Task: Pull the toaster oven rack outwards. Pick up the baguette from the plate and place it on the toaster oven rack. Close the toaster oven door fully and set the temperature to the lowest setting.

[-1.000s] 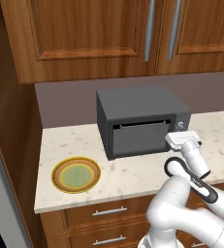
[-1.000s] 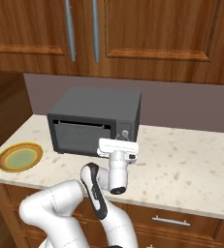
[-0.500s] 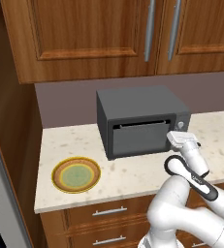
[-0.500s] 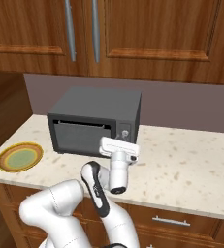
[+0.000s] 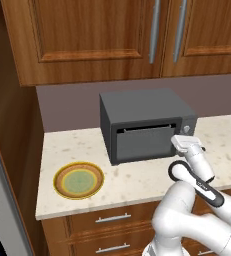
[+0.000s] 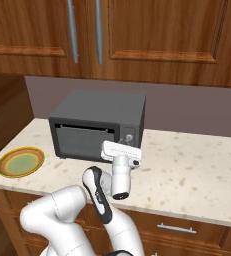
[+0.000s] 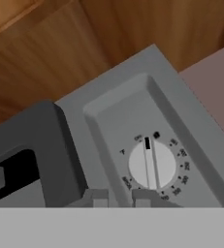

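Broadly, most of the task appeared to have been carried out, judging from how things lay. The toaster oven (image 5: 146, 125) stood on the counter (image 5: 137, 177) against the back wall, beneath the wooden cabinets (image 5: 112, 35). Its toaster oven door (image 5: 144, 141) was raised against the front, although a thin dark slit was seen along the top edge, so whether it had been shut fully could not be settled. The plate (image 5: 79, 180) lay well apart to the oven's left and was seen bare; the baguette was therefore judged to have been put inside, on the rack, though neither could be made out through the window.

What remained was judged to be the temperature setting. The gripper (image 6: 120, 151) was held up at the control panel (image 7: 137, 140) on the oven's right side, and its fingertips (image 7: 96, 197) were drawn nearly together, just below a pale round knob (image 7: 152, 164) in the hand view. No grip on the knob could be confirmed. The knob's pointer was directed at a small dark mark at the end of the printed scale; whether that mark was the lowest setting could not be read.
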